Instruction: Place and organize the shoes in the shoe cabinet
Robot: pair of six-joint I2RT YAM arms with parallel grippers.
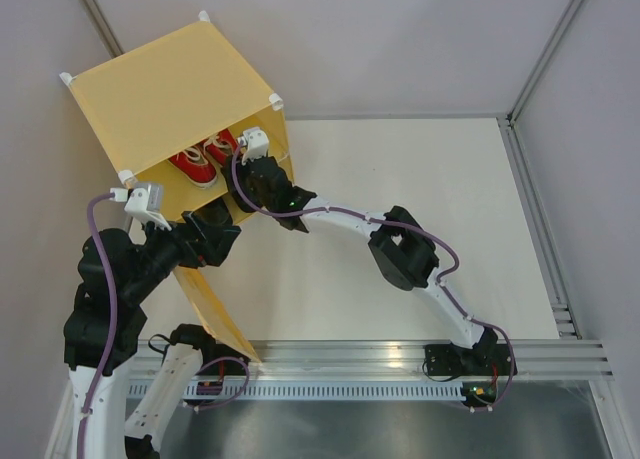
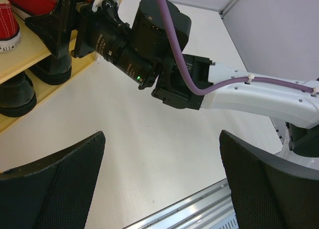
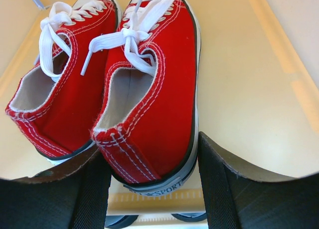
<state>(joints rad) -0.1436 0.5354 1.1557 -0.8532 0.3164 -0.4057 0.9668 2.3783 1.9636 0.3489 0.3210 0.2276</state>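
Shoe cabinet (image 1: 170,89): the yellow-orange cube with white corner connectors is standing at the far left of the white table (image 1: 420,199), its door panel (image 1: 215,309) hanging open.

The inner shelf (image 3: 249,79) is carrying the red canvas sneakers (image 1: 205,159), side by side with toes inward and white laces tied. The glossy black loafers (image 2: 30,84) are sitting on the level below.

Your right gripper (image 3: 152,156) is clasping the right-hand sneaker (image 3: 149,89) at the heel, pads against both rubber sidewalls.

Your left gripper (image 2: 162,136) is hovering outside over the table, fingers spread wide and holding nothing.
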